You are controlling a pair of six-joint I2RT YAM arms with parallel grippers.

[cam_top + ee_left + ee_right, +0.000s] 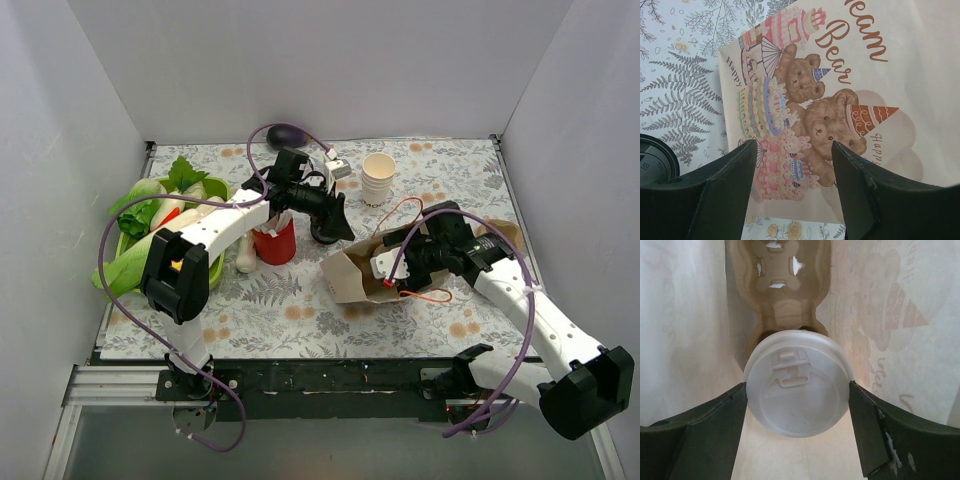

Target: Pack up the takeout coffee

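Takeout coffee [796, 390] apparently in right claw [797, 386]

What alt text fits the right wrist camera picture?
A white-lidded coffee cup, top facing the camera, is held between the dark fingers of the right gripper inside a paper bag. A cardboard cup carrier lies behind it.
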